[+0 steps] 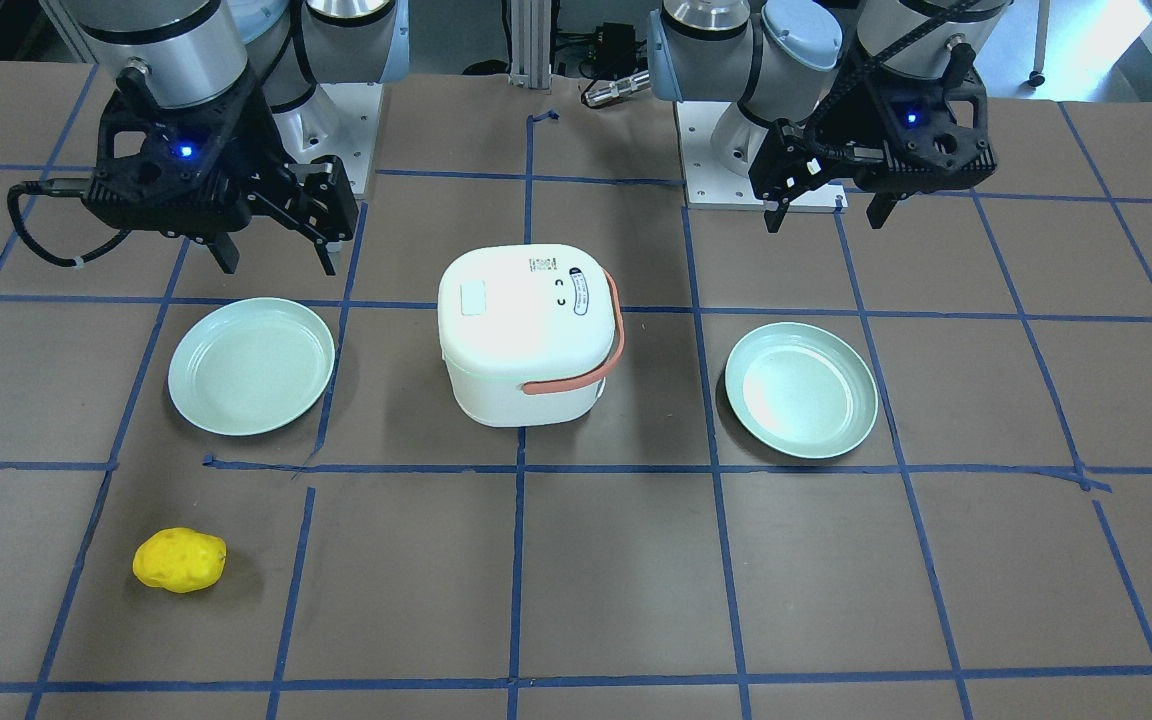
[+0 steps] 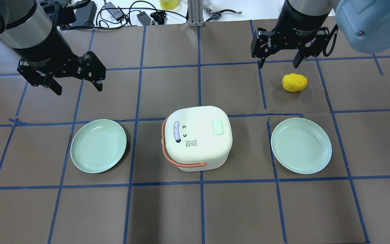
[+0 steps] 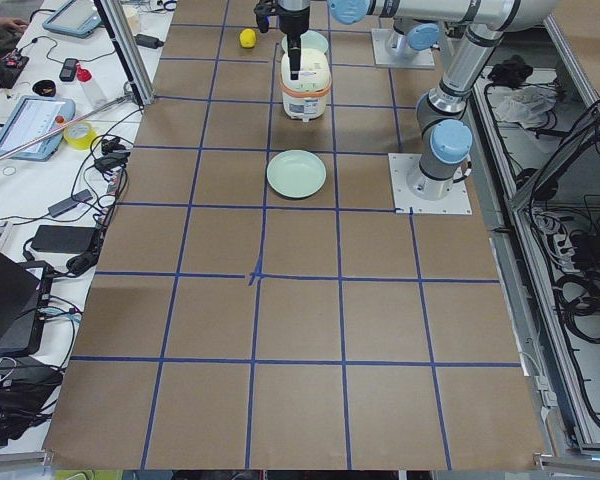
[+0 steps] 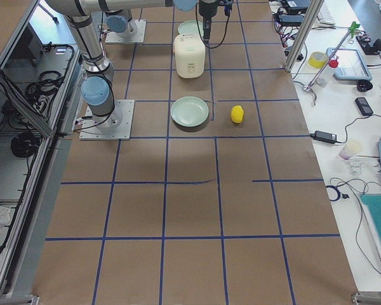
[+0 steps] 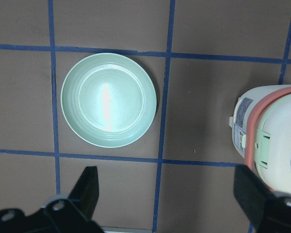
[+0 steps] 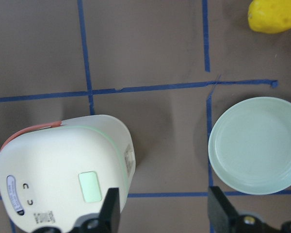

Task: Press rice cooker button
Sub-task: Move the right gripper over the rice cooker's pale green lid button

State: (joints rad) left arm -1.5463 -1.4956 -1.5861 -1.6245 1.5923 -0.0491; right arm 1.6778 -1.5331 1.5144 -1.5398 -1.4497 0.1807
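We find the button [image 2: 218, 127] right of centre on the rice cooker [image 2: 195, 149], nearer the right gripper [image 2: 278, 63]. It and the left gripper [image 2: 79, 88] gape wide, empty.

Overhead view: the rice cooker [image 2: 198, 135] sits dead centre, its whole lid open to the air, pale green patch [image 2: 218, 127] included. The orange handle [image 2: 164, 142] lies folded down round the cooker's left and lower sides, off the lid. A plate [image 2: 98, 145] sits left of centre and a second plate [image 2: 301, 145] right of centre, each with a strip of bare table between it and the cooker. The left gripper [image 2: 79, 88] hangs upper left, jaws apart, with open table from there to the cooker. The right gripper [image 2: 278, 64] is upper right, jaws wide. A yellow lump [image 2: 294, 82] lies just below it, between it and the second plate.
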